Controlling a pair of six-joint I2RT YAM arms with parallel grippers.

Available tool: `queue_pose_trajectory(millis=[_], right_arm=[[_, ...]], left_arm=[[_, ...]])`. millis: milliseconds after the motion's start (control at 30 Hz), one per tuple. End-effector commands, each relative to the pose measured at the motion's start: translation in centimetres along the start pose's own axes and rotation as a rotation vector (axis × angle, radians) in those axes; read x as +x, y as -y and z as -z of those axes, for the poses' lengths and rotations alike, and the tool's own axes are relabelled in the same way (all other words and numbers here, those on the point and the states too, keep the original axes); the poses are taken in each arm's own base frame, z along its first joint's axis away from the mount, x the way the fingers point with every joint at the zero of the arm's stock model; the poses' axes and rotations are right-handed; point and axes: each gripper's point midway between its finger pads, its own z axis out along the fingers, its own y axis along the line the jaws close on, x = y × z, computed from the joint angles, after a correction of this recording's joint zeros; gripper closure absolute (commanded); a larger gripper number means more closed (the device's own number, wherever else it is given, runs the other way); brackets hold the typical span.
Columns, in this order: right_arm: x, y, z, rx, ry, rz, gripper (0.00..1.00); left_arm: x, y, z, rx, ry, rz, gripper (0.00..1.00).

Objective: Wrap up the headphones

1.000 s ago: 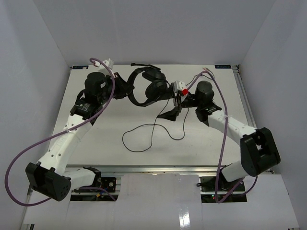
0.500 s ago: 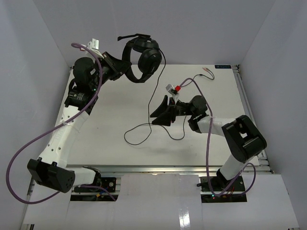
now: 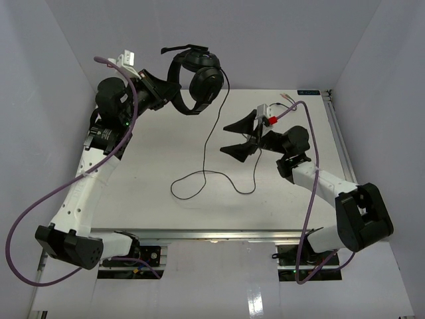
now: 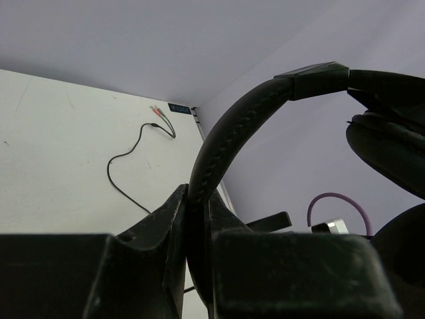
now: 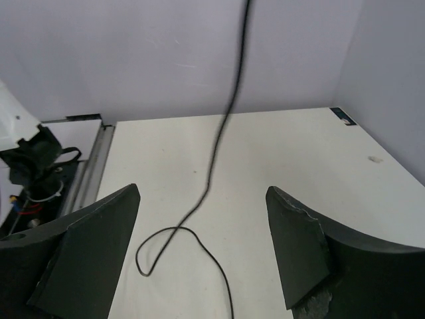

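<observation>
The black headphones (image 3: pixel 196 81) hang in the air above the table's back left. My left gripper (image 3: pixel 166 94) is shut on their headband (image 4: pixel 229 126); an earcup (image 4: pixel 392 149) shows at the right of the left wrist view. The thin black cable (image 3: pixel 211 126) drops from the earcups to a loose loop (image 3: pixel 192 189) on the table and runs on to the pink/green plugs (image 3: pixel 288 98) at the back right. My right gripper (image 3: pixel 224 138) is wide open and empty, just right of the hanging cable. In the right wrist view the cable (image 5: pixel 226 119) hangs beyond the open fingers (image 5: pixel 99 246).
Thick purple arm cables (image 3: pixel 126 126) trail along both arms. A metal rail (image 3: pixel 335 133) runs along the table's right edge. White walls close in the back and sides. An arm base with wiring (image 5: pixel 36 176) shows at the left of the right wrist view.
My left gripper lifted the headphones higher up to the back left. My right gripper swung away from them, then rose beside the hanging cable.
</observation>
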Motion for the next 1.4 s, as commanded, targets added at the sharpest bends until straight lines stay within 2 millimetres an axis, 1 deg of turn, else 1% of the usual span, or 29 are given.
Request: queue_pose_trajectory(millis=[0, 67, 167, 233, 267, 333, 400, 467, 533, 600, 700, 733, 800, 867, 933, 1000, 1033, 1100, 1133, 1200, 1367], right_arm=[[0.0, 1.7, -0.1, 0.050, -0.077, 0.077, 0.17], [0.7, 1.5, -0.7, 0.042, -0.094, 0.063, 0.15], [0.9, 0.9, -2.5, -0.001, -0.087, 0.032, 0.12], [0.6, 0.5, -4.1, -0.067, -0.068, -0.015, 0.11], [0.3, -0.1, -4.7, -0.099, -0.054, -0.032, 0.11], [-0.4, -2.1, -5.7, -0.200, -0.009, -0.064, 0.11], [-0.8, -4.1, -5.8, -0.292, 0.035, -0.066, 0.12], [-0.5, -5.6, -5.9, -0.346, 0.043, -0.061, 0.13], [0.2, -6.9, -5.9, -0.382, 0.030, -0.066, 0.14], [0.8, -9.2, -5.9, -0.449, 0.027, -0.062, 0.15], [0.9, -12.4, -6.3, -0.535, 0.036, -0.056, 0.17], [0.9, -13.0, -6.4, -0.543, 0.038, -0.062, 0.20], [1.0, -13.3, -6.4, -0.535, 0.039, -0.072, 0.25], [1.3, -13.3, -6.0, -0.500, 0.040, -0.084, 0.31], [1.9, -13.6, -5.3, -0.486, 0.025, -0.087, 0.34], [1.8, -13.8, -4.5, -0.470, 0.018, -0.081, 0.37], [2.3, -13.9, -4.4, -0.469, 0.006, -0.086, 0.39], [2.2, -14.1, -4.1, -0.474, 0.000, -0.080, 0.47], [2.0, -14.1, -4.0, -0.475, 0.000, -0.081, 0.49], [1.9, -14.0, -4.2, -0.472, -0.003, -0.092, 0.57], [2.0, -13.4, -4.5, -0.449, -0.012, -0.111, 0.71]], left_arm=[[-1.8, 3.1, 2.5, 0.080, 0.050, -0.032, 1.00], [-1.7, 3.2, 2.7, 0.082, 0.051, -0.034, 1.00], [-1.5, 3.3, 2.8, 0.089, 0.044, -0.031, 1.00], [-1.3, 3.2, 2.9, 0.089, 0.038, -0.028, 1.00], [-1.3, 3.0, 3.0, 0.083, 0.042, -0.027, 1.00], [-1.3, 2.8, 3.0, 0.077, 0.046, -0.032, 1.00], [-1.3, 2.7, 2.9, 0.073, 0.048, -0.034, 1.00], [-1.4, 2.7, 2.9, 0.072, 0.052, -0.037, 1.00], [-1.5, 2.8, 2.7, 0.074, 0.054, -0.038, 1.00], [-1.6, 2.8, 2.5, 0.079, 0.057, -0.038, 1.00], [-1.8, 2.9, 2.2, 0.082, 0.064, -0.037, 1.00], [-2.0, 2.9, 2.1, 0.082, 0.068, -0.038, 1.00], [-2.4, 2.8, 2.1, 0.071, 0.085, -0.040, 1.00], [-3.0, 2.5, 2.2, 0.053, 0.115, -0.045, 1.00], [-3.4, 2.1, 2.2, 0.037, 0.136, -0.043, 1.00], [-3.9, 1.6, 2.2, 0.031, 0.153, -0.038, 1.00], [-3.9, 1.6, 2.2, 0.032, 0.154, -0.034, 1.00], [-4.1, 1.4, 2.0, 0.029, 0.161, -0.025, 1.00], [-4.2, 1.4, 2.0, 0.033, 0.166, -0.021, 1.00], [-4.5, 1.6, 2.0, 0.040, 0.176, -0.019, 1.00], [-5.6, 2.3, 2.5, 0.054, 0.213, -0.025, 1.00]])
